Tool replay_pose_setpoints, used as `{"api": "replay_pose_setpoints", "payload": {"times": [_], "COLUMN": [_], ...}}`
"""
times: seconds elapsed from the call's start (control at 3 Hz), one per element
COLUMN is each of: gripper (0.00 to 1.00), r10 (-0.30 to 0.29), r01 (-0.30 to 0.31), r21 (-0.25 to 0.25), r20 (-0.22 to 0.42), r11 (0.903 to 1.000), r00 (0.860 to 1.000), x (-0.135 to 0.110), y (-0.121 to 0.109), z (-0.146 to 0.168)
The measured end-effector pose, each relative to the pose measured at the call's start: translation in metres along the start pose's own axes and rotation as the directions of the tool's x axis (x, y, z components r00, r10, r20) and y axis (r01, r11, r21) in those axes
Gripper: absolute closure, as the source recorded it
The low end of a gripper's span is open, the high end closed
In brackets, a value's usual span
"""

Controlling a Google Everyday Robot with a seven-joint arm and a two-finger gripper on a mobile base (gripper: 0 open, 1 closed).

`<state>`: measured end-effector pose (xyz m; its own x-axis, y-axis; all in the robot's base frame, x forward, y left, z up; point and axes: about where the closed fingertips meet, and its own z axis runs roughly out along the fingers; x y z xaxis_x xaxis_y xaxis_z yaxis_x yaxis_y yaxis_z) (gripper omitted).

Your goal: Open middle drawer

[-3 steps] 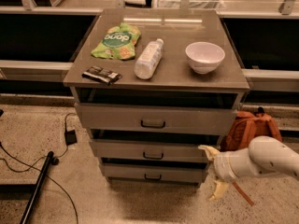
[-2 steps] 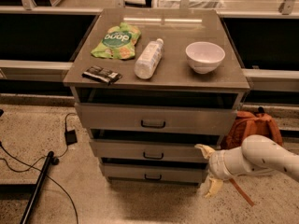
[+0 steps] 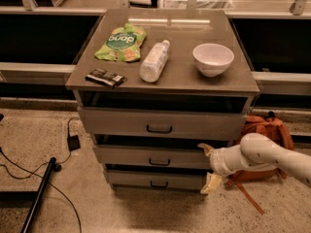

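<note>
Reaching in from the right edge of the view, the robot's white arm held its cream two-finger gripper point(image 3: 206, 168) close to the right end of the grey metal cabinet's point(image 3: 189, 30) front, low down beside the lower two drawers. Its fingers stood well apart, one above the other. The upper tip was level with the dark gap over the middle drawer and the lower tip was near the bottom drawer's point(image 3: 141, 179) right corner. Nothing lay between them, so the spread looked like readiness to take hold, not a grasp already made.

The wide grey metal middle drawer point(image 3: 131, 155), second of three, showed no sign of being pulled out. Its small dark loop handle point(image 3: 159, 162) sat at the centre of the flat front, well to the left of the gripper. By that measure the pull had not begun. The gripper would probably not have to travel left along the front, since the gap above left the drawer's top edge open as a purchase.

On the cabinet top, a green snack bag point(image 3: 121, 42) lay toward the back left corner and a dark wrapped bar point(image 3: 105, 77) lay at the front left edge. A white plastic bottle point(image 3: 154, 61) lay on its side near the middle, and a white bowl point(image 3: 213, 58) stood toward the right edge. The bottle, lying down, might roll if the cabinet were jolted. An orange backpack point(image 3: 267, 130) sat on the floor by the cabinet's right side, behind the arm, which left the arm little room on that side.
</note>
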<state>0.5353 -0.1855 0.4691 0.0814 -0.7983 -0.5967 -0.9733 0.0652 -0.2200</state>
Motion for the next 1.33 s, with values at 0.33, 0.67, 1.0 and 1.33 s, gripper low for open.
{"api": "replay_pose_setpoints", "payload": {"times": [0.33,0.67,1.0,1.33], "gripper": [0.02,0.24,0.29,0.35], "r10": [0.069,0.131,0.163,0.155], "r01": [-0.068,-0.131,-0.162,-0.154], "r21": [0.013,0.015,0.014,0.016], "r20": [-0.051,-0.087,-0.105,-0.098], "r11": [0.9976,0.9913,0.9867,0.9879], "r00": [0.996,0.988,0.981,0.983], "x": [0.01,0.028,0.04,0.039], "y": [-0.022,-0.031,-0.032,-0.028], "z": [0.023,0.032,0.034,0.025]}}
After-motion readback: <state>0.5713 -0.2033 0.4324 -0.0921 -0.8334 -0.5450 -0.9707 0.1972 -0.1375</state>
